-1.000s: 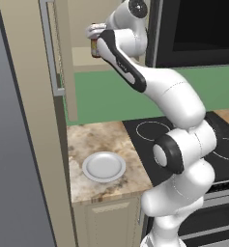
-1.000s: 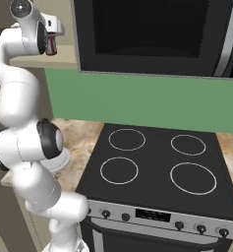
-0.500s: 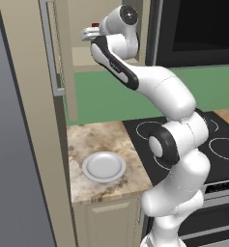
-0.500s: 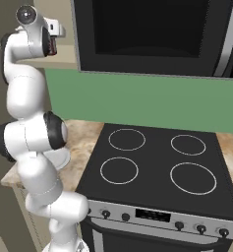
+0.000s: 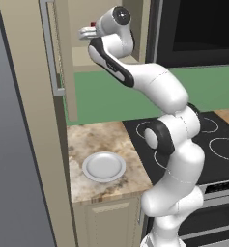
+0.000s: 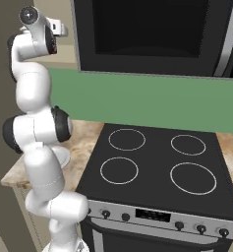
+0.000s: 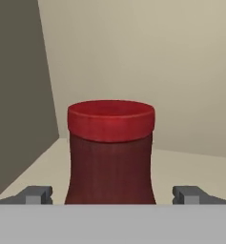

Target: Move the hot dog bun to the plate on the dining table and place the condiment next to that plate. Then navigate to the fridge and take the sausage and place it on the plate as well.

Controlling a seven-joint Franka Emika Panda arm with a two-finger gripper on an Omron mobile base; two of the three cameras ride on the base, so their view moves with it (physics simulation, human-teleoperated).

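the condiment stands upright on a cream cabinet shelf, near its left wall, between the wide-open fingertips of the gripper, not yet held. the step looks like fetching the condiment; next, close on its body. since the earlier frame, the arm has swung left toward the shelf.

matt dark red condiment; marbled stone counter.
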